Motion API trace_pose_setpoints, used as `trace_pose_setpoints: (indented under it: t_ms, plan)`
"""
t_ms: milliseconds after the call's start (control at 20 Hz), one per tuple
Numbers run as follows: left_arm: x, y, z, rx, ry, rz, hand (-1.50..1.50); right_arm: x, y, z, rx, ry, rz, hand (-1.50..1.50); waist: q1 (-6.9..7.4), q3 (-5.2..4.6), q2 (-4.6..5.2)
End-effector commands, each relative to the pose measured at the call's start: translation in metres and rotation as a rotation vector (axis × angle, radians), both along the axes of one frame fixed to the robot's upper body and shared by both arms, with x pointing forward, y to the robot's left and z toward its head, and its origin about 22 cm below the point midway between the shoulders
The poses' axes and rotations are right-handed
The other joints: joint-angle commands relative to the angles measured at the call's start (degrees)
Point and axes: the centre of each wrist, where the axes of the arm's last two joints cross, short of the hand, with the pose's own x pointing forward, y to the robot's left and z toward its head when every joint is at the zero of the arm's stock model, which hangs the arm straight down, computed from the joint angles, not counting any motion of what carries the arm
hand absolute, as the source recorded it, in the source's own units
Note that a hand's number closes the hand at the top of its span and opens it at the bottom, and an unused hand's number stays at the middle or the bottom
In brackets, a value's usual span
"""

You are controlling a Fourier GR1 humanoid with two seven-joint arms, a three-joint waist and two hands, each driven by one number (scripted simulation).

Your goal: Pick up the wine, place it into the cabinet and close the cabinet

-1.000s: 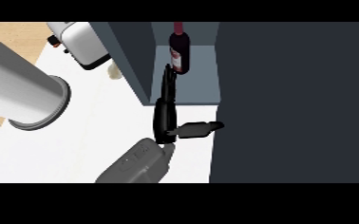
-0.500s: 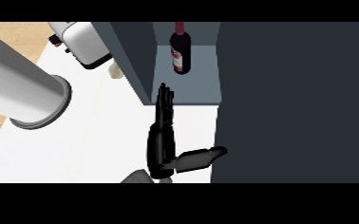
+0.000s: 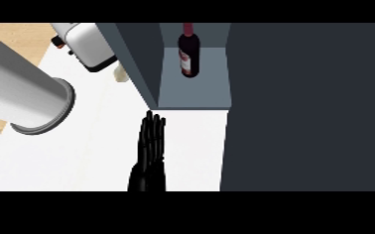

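Note:
The wine bottle [image 3: 188, 54], dark with a red neck and a pale label, stands inside the open cabinet [image 3: 209, 87] on its grey floor, free of any hand. My left hand [image 3: 149, 153] is below the cabinet's front edge, over the white counter. Its fingers are straight, together, and point up at the cabinet; it is open and holds nothing. Its lower part is cut off by the view's edge. The cabinet's dark door [image 3: 300, 104] fills the right side of the view. My right hand does not show.
A large grey cylinder [image 3: 33, 94] lies across the left side. A white appliance [image 3: 88, 44] sits at the back left beside the cabinet's left wall [image 3: 135, 64]. White counter [image 3: 88, 163] lies around the hand.
My left hand has drawn back from just below the bottle toward the view's lower edge. Its forearm and thumb have slipped out of view. The bottle has stayed in the cabinet.

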Motion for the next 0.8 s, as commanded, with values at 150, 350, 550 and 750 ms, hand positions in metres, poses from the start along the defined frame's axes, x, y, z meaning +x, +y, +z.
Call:
trace_pose_setpoints:
  t_ms: [150, 350, 550, 750]
  plan:
    - [-0.042, 0.036, 0.019, 0.003, -0.012, -0.077, -1.50, -0.017, -0.002, 0.004, 0.016, 0.035, 0.153, 1.50, 0.12, 0.01, -0.02]
    - [-0.038, 0.043, 0.013, 0.016, -0.024, -0.112, -1.50, -0.025, -0.002, 0.010, -0.044, 0.015, 0.195, 1.50, -0.21, -0.02, 0.07]
    - [-0.048, 0.067, 0.030, 0.025, -0.017, -0.114, -1.50, -0.014, 0.007, -0.007, -0.071, 0.007, 0.200, 1.50, 0.03, 0.00, 0.11]
    - [-0.051, 0.086, 0.017, 0.044, -0.019, -0.117, -1.50, -0.033, 0.006, -0.005, -0.006, 0.105, 0.298, 1.50, -0.15, -0.04, 0.01]
